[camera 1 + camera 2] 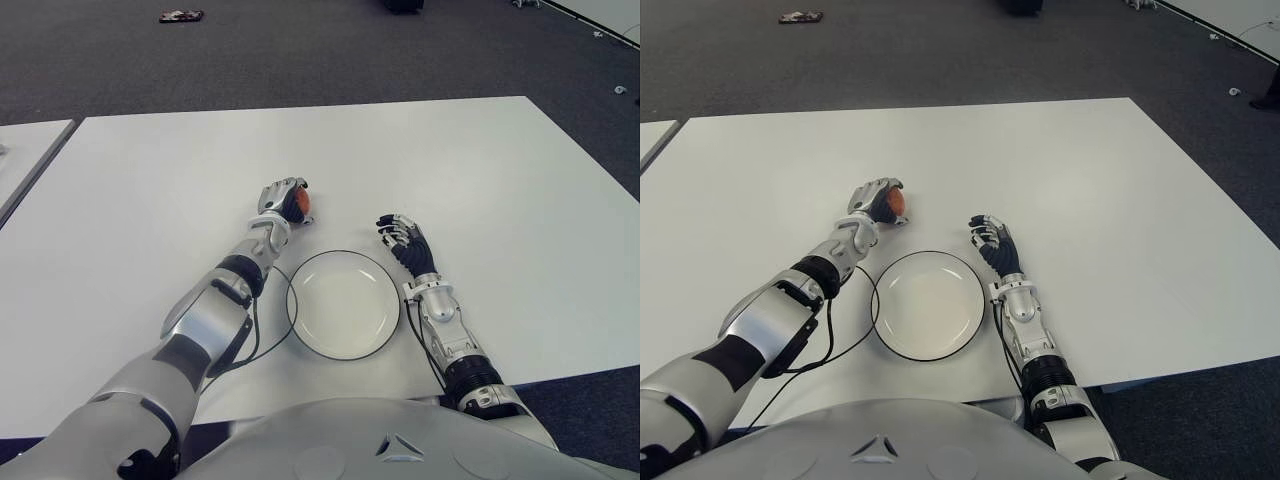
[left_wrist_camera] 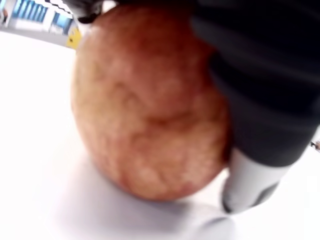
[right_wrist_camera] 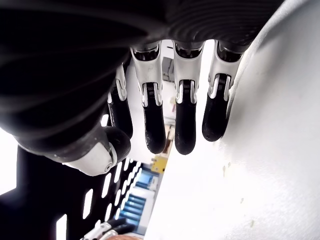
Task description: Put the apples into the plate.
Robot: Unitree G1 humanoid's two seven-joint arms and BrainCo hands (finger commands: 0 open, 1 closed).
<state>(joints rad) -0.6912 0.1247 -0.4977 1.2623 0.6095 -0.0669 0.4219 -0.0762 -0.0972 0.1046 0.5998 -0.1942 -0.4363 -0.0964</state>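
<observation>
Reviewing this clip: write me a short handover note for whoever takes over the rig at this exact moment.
Left hand: closing on the apple, just beyond the plate's far left rim; the left wrist view shows the apple low over or on the white table, so I cannot tell if it is lifted yet.
Right hand: open, holds nothing, shows on the table just right of the plate.
Plate: holds nothing, in front of the robot between the two arms.
Done: apple reached.
Left: finish grasping it, carry it over the plate and release it. Only this one apple is in view.
</observation>
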